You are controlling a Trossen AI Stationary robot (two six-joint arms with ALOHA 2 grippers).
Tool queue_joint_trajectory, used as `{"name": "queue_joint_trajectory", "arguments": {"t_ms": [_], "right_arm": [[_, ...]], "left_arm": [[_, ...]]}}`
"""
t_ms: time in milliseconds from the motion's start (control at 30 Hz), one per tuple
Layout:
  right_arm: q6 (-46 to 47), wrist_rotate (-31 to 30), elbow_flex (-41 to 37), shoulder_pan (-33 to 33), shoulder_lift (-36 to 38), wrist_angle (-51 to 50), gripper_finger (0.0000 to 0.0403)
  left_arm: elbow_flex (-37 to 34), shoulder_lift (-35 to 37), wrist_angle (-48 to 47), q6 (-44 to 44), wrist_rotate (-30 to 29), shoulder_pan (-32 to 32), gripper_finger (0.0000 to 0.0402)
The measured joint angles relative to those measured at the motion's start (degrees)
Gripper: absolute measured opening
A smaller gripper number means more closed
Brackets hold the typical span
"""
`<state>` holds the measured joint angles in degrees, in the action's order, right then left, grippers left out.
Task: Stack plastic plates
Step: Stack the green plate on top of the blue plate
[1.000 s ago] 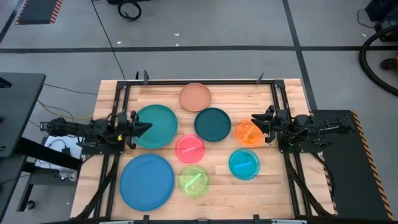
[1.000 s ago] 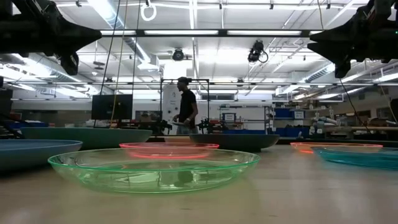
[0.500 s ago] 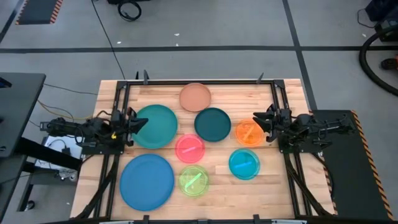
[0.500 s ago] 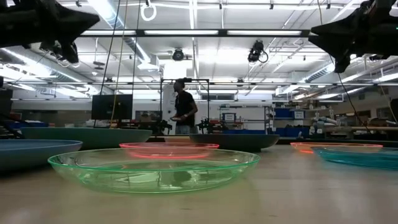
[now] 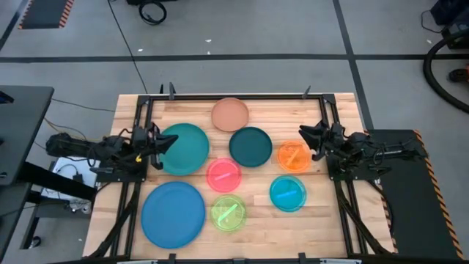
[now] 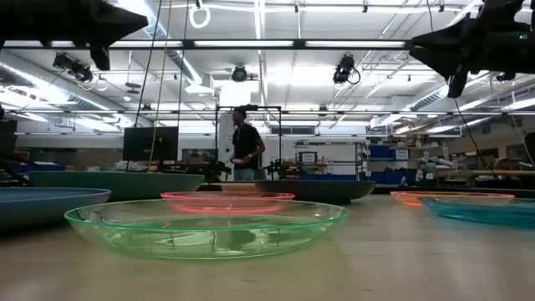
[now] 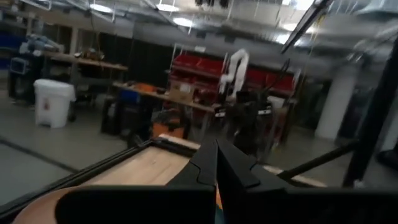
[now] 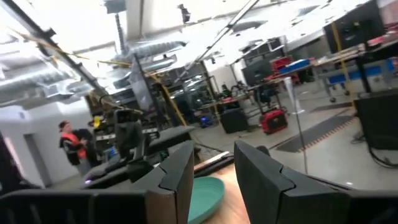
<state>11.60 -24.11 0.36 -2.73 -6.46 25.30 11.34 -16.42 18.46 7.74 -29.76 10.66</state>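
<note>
Plates all flat on wooden table (image 5: 344, 110), none stacked. Nearest edge: large blue plate (image 5: 173, 213), green plate (image 5: 229, 213), cyan plate (image 5: 288, 193). Mid row: pink plate (image 5: 223, 174), orange plate (image 5: 292, 157), dark teal plate (image 5: 250, 147), large teal plate (image 5: 183, 149). Farthest: salmon plate (image 5: 230, 114). Left gripper (image 5: 164, 144) raised over large teal plate's left rim, arm level, fingers (image 7: 208, 165) pressed together, empty. Right gripper (image 5: 305, 136) raised beside orange plate's right rim, fingers (image 8: 255, 168) spread apart, empty. Person (image 6: 244, 153) stands far behind table.
</note>
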Motion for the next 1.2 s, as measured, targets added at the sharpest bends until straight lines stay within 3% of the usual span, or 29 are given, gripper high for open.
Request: {"name": "queue_joint_trajectory", "arguments": {"t_ms": [167,367,800,967,1200], "right_arm": [[0.4,2.6,0.9,1.7,-4.6,-0.6,0.0125],[-1.5,3.2,4.2,1.8,-12.0,-3.1,0.0125],[-3.0,4.1,9.3,1.2,-30.8,-1.3,0.0125],[-0.9,4.7,12.0,-0.1,-37.8,-0.1,0.0125],[-1.2,4.6,12.5,-2.7,-48.5,10.1,0.0125]], "left_arm": [[7.9,-10.1,-8.3,0.0,-3.9,0.0,0.0007],[15.2,-19.1,-17.0,4.0,-4.5,0.0,0.0011],[27.8,-35.7,-41.9,22.8,-4.2,1.9,0.0123],[31.9,-41.0,-48.2,26.7,-3.0,2.6,0.0127],[36.9,-47.5,-56.6,29.6,0.0,2.3,0.0127]]}}
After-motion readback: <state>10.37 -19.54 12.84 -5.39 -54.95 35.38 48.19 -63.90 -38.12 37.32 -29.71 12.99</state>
